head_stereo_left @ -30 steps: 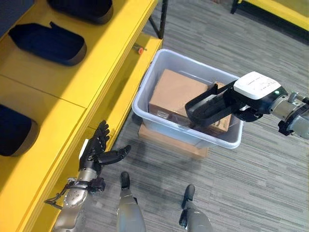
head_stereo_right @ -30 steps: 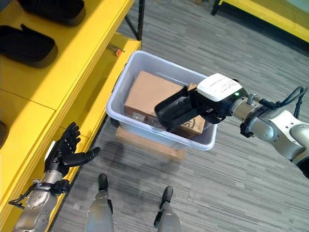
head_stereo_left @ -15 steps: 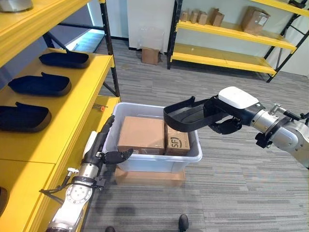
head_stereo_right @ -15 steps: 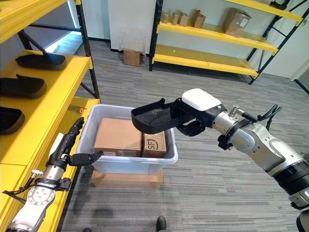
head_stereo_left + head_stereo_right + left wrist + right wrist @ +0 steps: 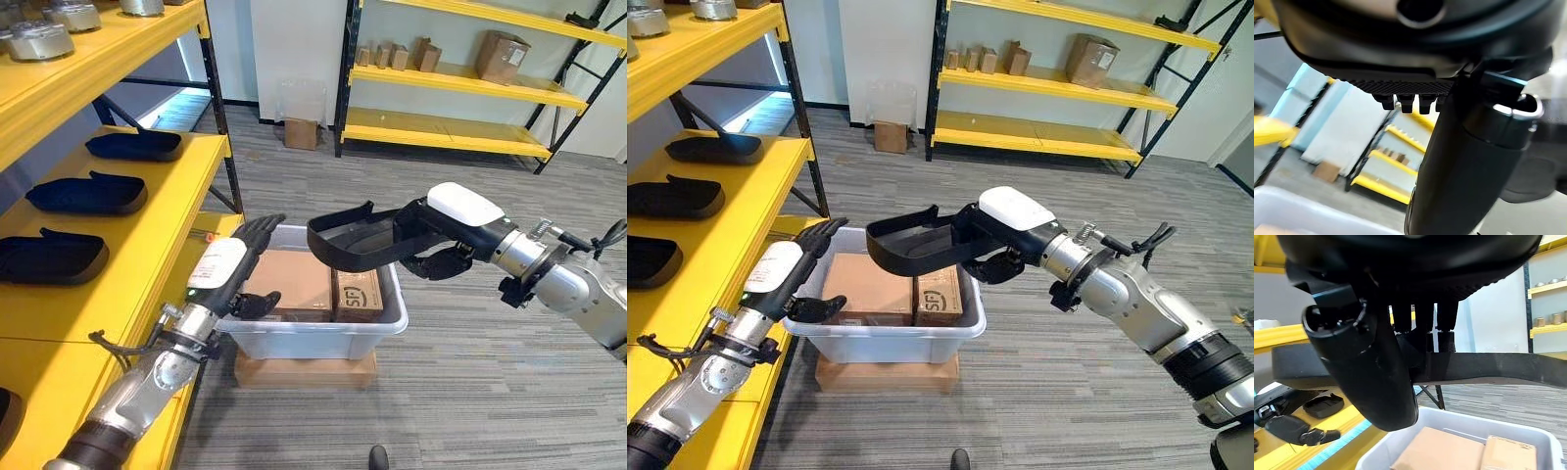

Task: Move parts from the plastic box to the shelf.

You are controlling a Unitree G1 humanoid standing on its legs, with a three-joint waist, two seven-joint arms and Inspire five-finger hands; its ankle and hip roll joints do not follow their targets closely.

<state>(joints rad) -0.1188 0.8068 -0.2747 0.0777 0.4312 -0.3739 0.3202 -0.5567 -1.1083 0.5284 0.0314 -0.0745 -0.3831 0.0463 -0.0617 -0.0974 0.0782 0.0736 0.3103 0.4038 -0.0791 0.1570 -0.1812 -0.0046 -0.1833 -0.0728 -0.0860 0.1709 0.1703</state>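
A black tray-shaped part [image 5: 355, 240] is held in the air by the right hand [image 5: 438, 257], whose fingers are curled round its near end; the part is carried level above the plastic box [image 5: 312, 331], over the box's right half. In the right wrist view the fingers [image 5: 1422, 340] are seen clamped on the dark rim of the part [image 5: 1488, 366], with the box and its cartons below. The plastic box is seated on a flat cardboard piece [image 5: 306, 369] on the grey floor, just beside the yellow shelf [image 5: 157, 211], and two brown cartons [image 5: 294, 284] are lain inside it. The left hand [image 5: 238, 272] is raised at the box's left wall with its fingers straight and spread, nothing being gripped. Three similar black parts [image 5: 87, 193] are set in a row on the shelf's middle level.
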